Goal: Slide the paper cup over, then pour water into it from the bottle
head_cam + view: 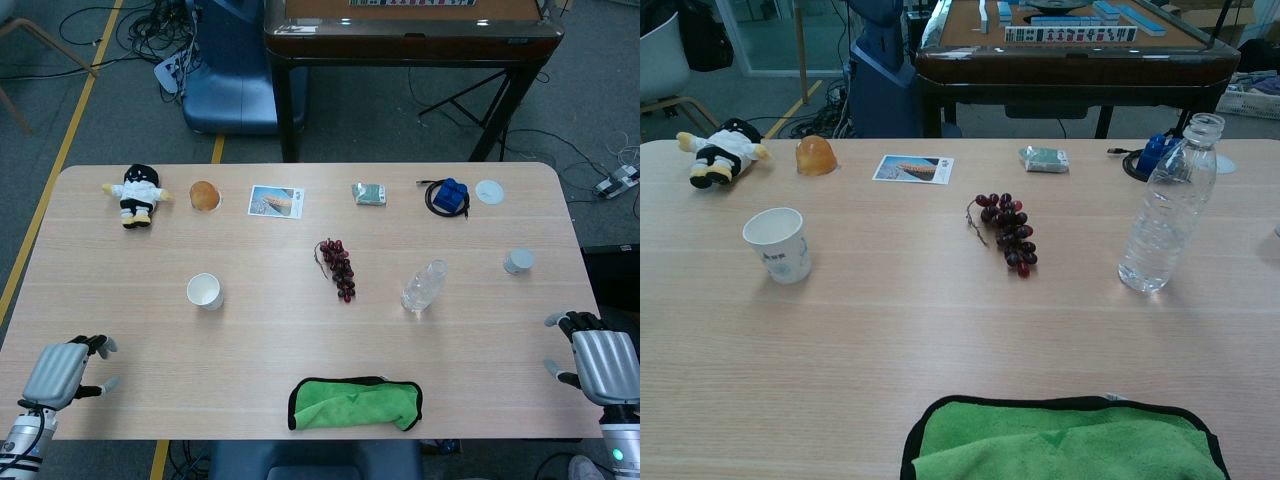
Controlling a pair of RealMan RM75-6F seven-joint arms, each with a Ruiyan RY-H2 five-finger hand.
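Observation:
A white paper cup (pixel 205 291) (pixel 778 244) stands upright on the left half of the wooden table (pixel 300 340). A clear plastic water bottle (pixel 424 287) (pixel 1165 207) with no cap stands upright on the right half. My left hand (pixel 62 372) hovers at the table's front left corner, well short of the cup, fingers apart and holding nothing. My right hand (pixel 598 363) is at the front right edge, also empty with fingers spread, below and right of the bottle. Neither hand shows in the chest view.
Dark grapes (pixel 338 268) lie between cup and bottle. A green cloth (pixel 355 403) lies at the front middle. Along the far edge sit a plush doll (pixel 136 194), an orange lump (pixel 204 195), a picture card (pixel 276 201), a small packet (pixel 369 193), a blue object (pixel 449 196) and a white lid (pixel 490 191). A grey cap (pixel 518 261) lies right of the bottle.

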